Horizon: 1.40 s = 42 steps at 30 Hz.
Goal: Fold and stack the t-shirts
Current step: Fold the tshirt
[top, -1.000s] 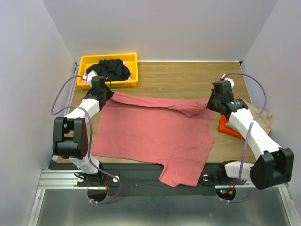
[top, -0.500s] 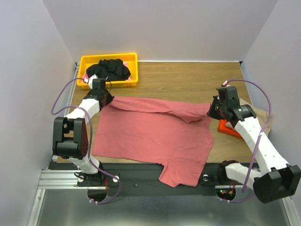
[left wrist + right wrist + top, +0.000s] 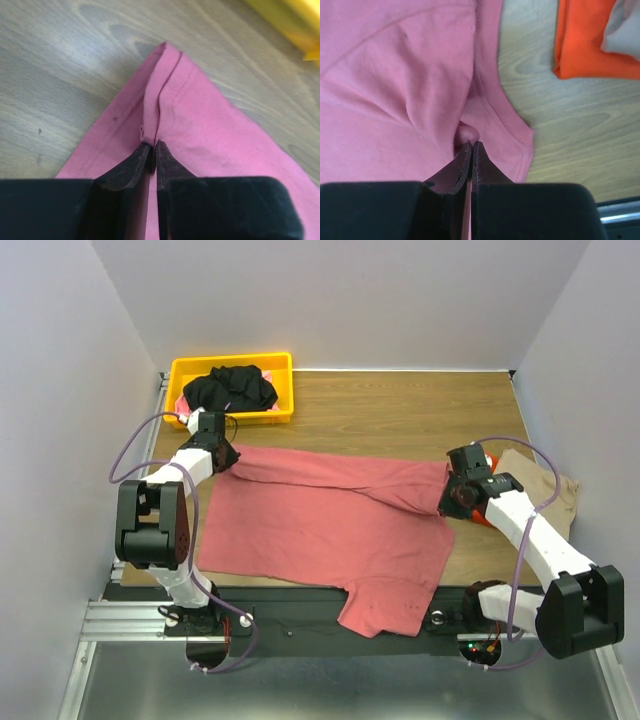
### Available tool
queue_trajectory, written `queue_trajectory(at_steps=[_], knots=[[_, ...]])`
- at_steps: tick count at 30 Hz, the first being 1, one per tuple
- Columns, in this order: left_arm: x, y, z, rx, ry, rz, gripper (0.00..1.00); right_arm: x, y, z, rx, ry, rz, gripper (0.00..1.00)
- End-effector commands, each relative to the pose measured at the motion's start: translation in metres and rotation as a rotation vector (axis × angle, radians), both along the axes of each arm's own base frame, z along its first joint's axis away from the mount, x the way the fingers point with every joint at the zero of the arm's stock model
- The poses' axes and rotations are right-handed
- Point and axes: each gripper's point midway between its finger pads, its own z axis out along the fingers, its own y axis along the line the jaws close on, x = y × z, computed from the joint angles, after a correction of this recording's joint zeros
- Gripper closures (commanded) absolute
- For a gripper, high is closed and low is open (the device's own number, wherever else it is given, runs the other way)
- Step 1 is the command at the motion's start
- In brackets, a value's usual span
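Table (image 3: 400,410) bears red t-shirt (image 3: 320,520) pinched in right claw (image 3: 471,144).

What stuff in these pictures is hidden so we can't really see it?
- Orange cloth: top view, the right arm covers most of it; right wrist view, the picture edge cuts it off.
- Black t-shirt: top view, bunched up in the yellow bin, so its shape and whatever lies underneath are hidden.
- Tan t-shirt: top view, partly behind the right arm.
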Motion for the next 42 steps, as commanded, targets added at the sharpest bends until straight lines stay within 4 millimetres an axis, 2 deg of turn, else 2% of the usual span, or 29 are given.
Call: queue_trajectory(at_steps=[1, 2, 3, 4, 5, 6, 8, 11, 15, 18, 19, 21, 26, 31, 32, 33, 35, 36, 37, 38, 39, 40, 42], knots=[[0.004, 0.013, -0.001, 0.023, 0.015, 0.038, 0.74, 0.031, 0.000, 0.020, 0.010, -0.127, -0.043, 0.99], [0.006, 0.011, 0.001, 0.018, 0.007, 0.034, 0.56, 0.036, 0.001, 0.025, 0.009, -0.140, -0.044, 1.00], [0.008, 0.011, 0.004, 0.016, 0.001, 0.032, 0.45, 0.039, 0.001, 0.026, 0.008, -0.147, -0.047, 1.00], [0.008, 0.010, 0.005, 0.014, -0.001, 0.029, 0.20, 0.043, 0.001, 0.030, 0.010, -0.157, -0.046, 0.99], [0.008, 0.010, 0.011, 0.010, -0.011, 0.028, 0.09, 0.044, 0.002, 0.032, 0.011, -0.160, -0.044, 1.00], [0.009, 0.010, 0.015, 0.008, -0.020, 0.031, 0.04, 0.046, 0.002, 0.032, 0.011, -0.161, -0.044, 1.00], [0.008, 0.009, 0.022, 0.003, -0.038, 0.032, 0.02, 0.051, 0.004, 0.032, 0.015, -0.161, -0.047, 0.99], [0.004, 0.014, 0.044, 0.014, -0.089, 0.056, 0.02, 0.060, 0.006, 0.035, 0.023, -0.174, -0.048, 1.00], [0.000, 0.020, 0.062, 0.033, -0.131, 0.081, 0.02, 0.058, 0.007, 0.029, 0.025, -0.155, -0.056, 1.00], [-0.001, 0.022, 0.068, 0.040, -0.142, 0.087, 0.02, 0.048, 0.003, 0.021, 0.020, -0.145, -0.071, 0.99], [-0.003, 0.022, 0.068, 0.040, -0.139, 0.086, 0.02, 0.039, 0.001, 0.011, 0.016, -0.119, -0.075, 0.99], [-0.004, 0.022, 0.069, 0.040, -0.139, 0.089, 0.02, 0.031, -0.001, 0.005, 0.018, -0.104, -0.090, 0.98], [-0.008, 0.024, 0.074, 0.049, -0.150, 0.094, 0.02, 0.005, -0.003, -0.027, 0.020, -0.014, -0.117, 0.95], [-0.011, 0.026, 0.076, 0.053, -0.149, 0.101, 0.02, -0.012, 0.003, -0.040, 0.068, 0.031, -0.138, 0.89], [-0.010, 0.025, 0.077, 0.050, -0.151, 0.102, 0.02, -0.015, 0.009, -0.038, 0.108, 0.028, -0.131, 0.86], [-0.011, 0.024, 0.076, 0.046, -0.148, 0.098, 0.02, -0.022, 0.011, -0.043, 0.124, 0.046, -0.138, 0.79], [-0.011, 0.023, 0.077, 0.042, -0.152, 0.094, 0.01, -0.028, 0.014, -0.041, 0.153, 0.043, -0.136, 0.67], [-0.012, 0.024, 0.077, 0.044, -0.152, 0.096, 0.02, -0.035, 0.014, -0.041, 0.153, 0.062, -0.144, 0.49], [-0.012, 0.024, 0.079, 0.046, -0.156, 0.097, 0.02, -0.035, 0.014, -0.037, 0.159, 0.054, -0.142, 0.43], [-0.013, 0.025, 0.080, 0.048, -0.158, 0.097, 0.02, -0.035, 0.016, -0.032, 0.167, 0.041, -0.132, 0.31], [-0.014, 0.025, 0.081, 0.047, -0.161, 0.097, 0.02, -0.034, 0.015, -0.027, 0.166, 0.031, -0.133, 0.09], [-0.014, 0.025, 0.081, 0.048, -0.162, 0.096, 0.01, -0.034, 0.014, -0.022, 0.160, 0.024, -0.132, 0.05], [-0.014, 0.024, 0.082, 0.045, -0.166, 0.091, 0.01, -0.018, 0.014, 0.006, 0.158, -0.062, -0.096, 0.00]])
